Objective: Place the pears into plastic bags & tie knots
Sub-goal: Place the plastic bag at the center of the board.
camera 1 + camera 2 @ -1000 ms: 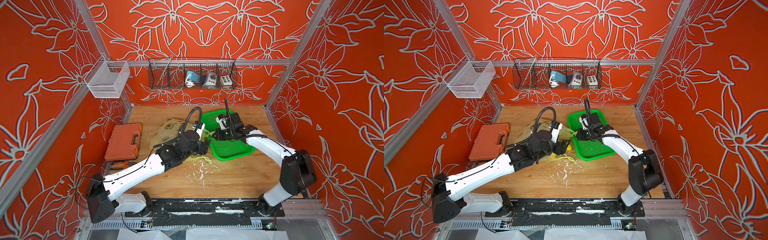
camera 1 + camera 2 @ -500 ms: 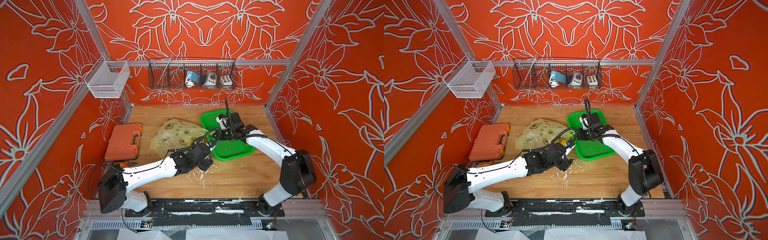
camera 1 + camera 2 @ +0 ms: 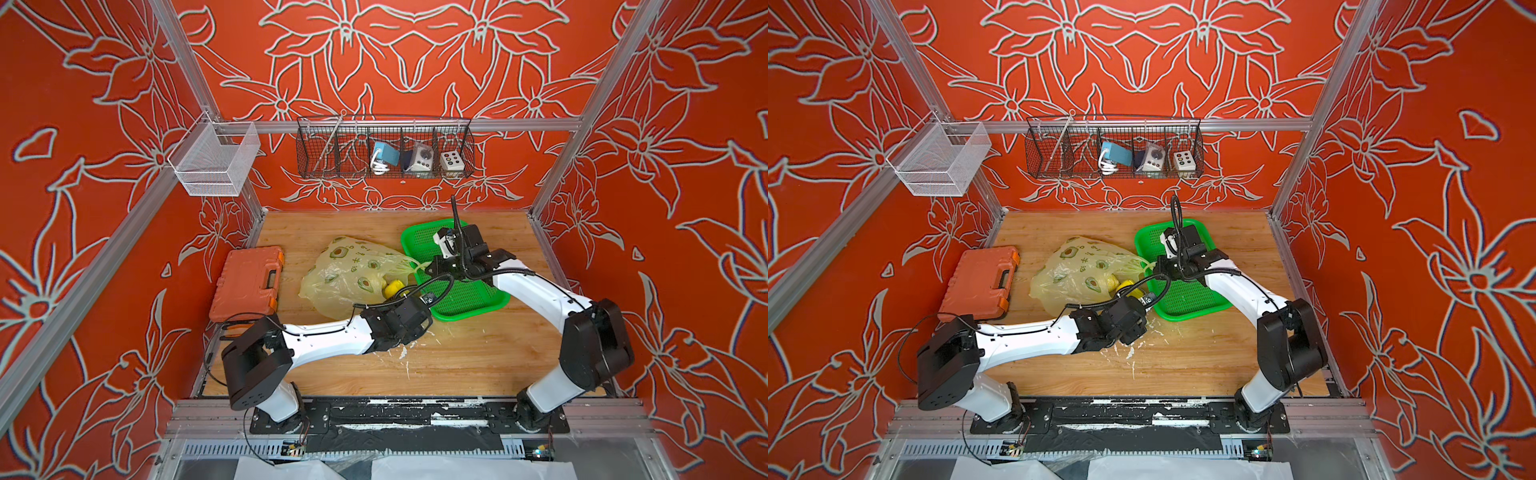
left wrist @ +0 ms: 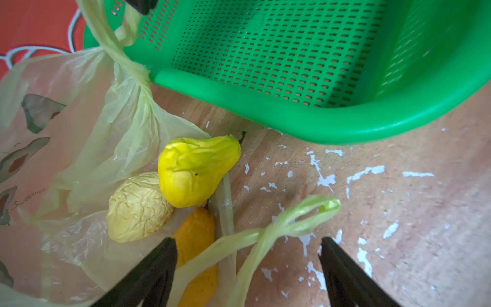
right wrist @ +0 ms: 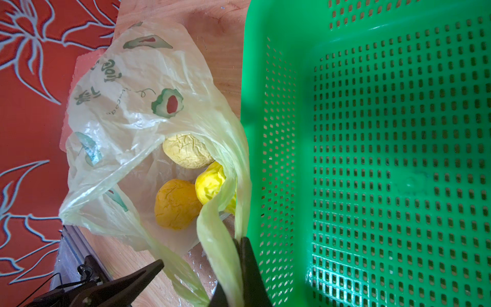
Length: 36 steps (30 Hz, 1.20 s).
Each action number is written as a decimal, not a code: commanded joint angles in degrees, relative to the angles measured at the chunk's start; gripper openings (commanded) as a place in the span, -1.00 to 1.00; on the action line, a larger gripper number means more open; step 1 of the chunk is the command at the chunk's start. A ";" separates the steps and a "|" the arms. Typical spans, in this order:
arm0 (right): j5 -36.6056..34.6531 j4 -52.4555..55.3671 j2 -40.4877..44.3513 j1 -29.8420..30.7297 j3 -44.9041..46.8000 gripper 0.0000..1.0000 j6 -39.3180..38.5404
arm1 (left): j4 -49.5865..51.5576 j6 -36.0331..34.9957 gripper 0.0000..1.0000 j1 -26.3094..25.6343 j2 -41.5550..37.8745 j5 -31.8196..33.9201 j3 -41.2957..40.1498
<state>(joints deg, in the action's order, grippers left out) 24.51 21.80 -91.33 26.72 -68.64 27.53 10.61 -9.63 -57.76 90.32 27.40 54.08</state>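
Left wrist view: left end effector has its jaws wide apart, holding nothing, straddling the free handle loop of the bag. Right end effector is pinched together on the other handle, lifting it beside the green basket. All three pears sit at the bag's open mouth on the counter. The bright yellow pear is outermost, neck pointing out past the film edge. The pale pear touches it, and the orange pear lies just beside one jaw of the left end effector.

Risks, my read:
- Pulling the handles together could tip the bright yellow pear out, since it lies right at the lip.
- Closing the left end effector could nip the orange pear along with the strap, or miss the limp, twisted loop entirely.
- Film is thin, so a hard tug may stretch or tear it.
- Held strap runs close to the basket rim and may snag or drag it.

Materials:
- Bag: thin, translucent, pale yellow-green, crinkly, avocado prints.
- Pears: wrinkled, matte, look soft and squashable, rounded base with narrow neck.
- Basket: rigid glossy plastic, slotted, rounded rim.
- Counter: wood grain with flaked white specks.
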 commanded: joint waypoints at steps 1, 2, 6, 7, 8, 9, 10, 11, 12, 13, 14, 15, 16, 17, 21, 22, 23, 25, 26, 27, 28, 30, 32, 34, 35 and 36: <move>0.60 -1.07 0.02 -0.40 -0.79 -1.00 0.41 | -2.43 -3.02 0.56 -0.16 2.87 3.13 -0.24; 0.65 -1.08 0.09 -0.46 -0.84 -1.00 0.49 | -2.52 -2.99 0.48 -0.16 3.92 3.73 -0.04; 0.56 -0.97 0.40 -0.43 -0.86 -1.00 0.42 | -2.68 -1.95 -0.48 -0.20 6.35 4.91 0.99; 0.61 -0.90 0.58 -0.45 -0.88 -1.00 0.42 | -2.70 -1.57 -0.80 -0.16 6.24 5.09 1.23; 0.54 -0.68 0.71 -0.48 -0.93 -1.00 0.41 | -2.70 -1.00 -1.00 -0.16 5.65 5.17 1.56; 0.54 -0.54 1.05 -0.53 -1.01 -1.00 0.40 | -2.54 -0.23 -1.00 -0.16 4.45 5.06 1.95; 0.61 -0.45 1.50 -0.54 -1.05 -1.00 0.55 | -2.53 0.45 -1.00 -0.16 3.03 4.97 2.30; 0.43 -0.26 2.19 -0.53 -1.21 -1.00 0.75 | -2.44 1.21 -1.00 -0.16 0.99 4.80 2.87; 0.36 0.15 2.96 -0.59 -1.54 -1.00 0.92 | -2.23 2.25 -1.00 -0.16 -1.38 4.56 3.56; 0.38 0.71 3.73 -0.61 -2.05 -1.00 1.02 | -2.22 3.37 -1.00 -0.16 -3.63 4.41 4.18; 0.46 1.26 4.71 -0.62 -2.60 -1.00 1.25 | -2.81 4.49 -1.00 -0.08 -6.76 4.01 4.65; 0.43 1.89 5.69 -0.59 -3.37 -1.00 1.50 | -3.61 5.86 -1.00 0.16 -9.82 3.57 4.94; 0.44 2.53 6.63 -0.62 -4.13 -1.00 1.68 | -4.11 7.33 -1.00 0.55 -12.38 3.01 5.27; 0.58 3.21 7.60 -0.55 -5.06 -1.00 1.80 | -4.68 9.21 -1.00 1.13 -15.08 2.40 5.50; 1.40 6.35 10.97 -0.52 -8.37 -1.00 2.09 | -4.95 15.46 -1.00 4.54 -22.42 0.41 5.44; 1.34 7.16 11.68 -0.53 -9.09 -1.00 2.09 | -4.99 16.44 -1.00 5.12 -23.53 0.08 5.27; 1.43 7.97 12.52 -0.53 -9.71 -1.00 2.13 | -5.14 17.56 -1.00 5.94 -24.84 -0.39 4.88; 1.51 9.02 14.13 -0.53 -10.73 -1.00 2.50 | -6.11 19.66 -1.00 7.29 -27.34 -0.62 3.59; 1.52 9.51 14.94 -0.53 -11.29 -1.00 2.74 | -6.62 20.91 -1.00 8.17 -28.70 -0.85 2.86; 1.50 10.17 15.74 -0.53 -11.87 -1.00 2.88 | -6.95 22.12 -1.00 9.17 -30.12 -1.19 2.19; 1.50 10.92 15.99 -0.55 -12.59 -1.00 2.88 | -7.11 22.87 -1.00 9.89 -31.10 -1.52 1.62; 1.52 12.53 16.91 -0.53 -14.14 -1.00 3.03 | -7.22 23.98 -1.00 11.10 -33.00 -2.03 0.51; 1.38 13.74 18.16 -0.53 -15.25 -1.00 3.51 | -8.23 24.24 -1.00 11.90 -35.66 -2.78 -0.88; 1.03 14.55 19.99 -0.44 -16.05 -1.00 4.51 | -9.97 23.28 -1.00 12.52 -37.76 -3.04 -2.51; 0.78 15.19 20.67 -0.37 -16.70 -1.00 4.80 | -11.29 22.46 -1.00 12.79 -39.00 -3.03 -3.55; 0.30 16.22 20.99 -0.35 -17.10 -1.00 4.94 | -12.96 21.73 -1.00 13.29 -40.22 -3.68 -4.71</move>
<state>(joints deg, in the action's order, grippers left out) 25.56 34.79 -72.79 26.59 -83.13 30.87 2.72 12.01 -45.43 53.30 25.26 51.00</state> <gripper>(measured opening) 0.047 0.047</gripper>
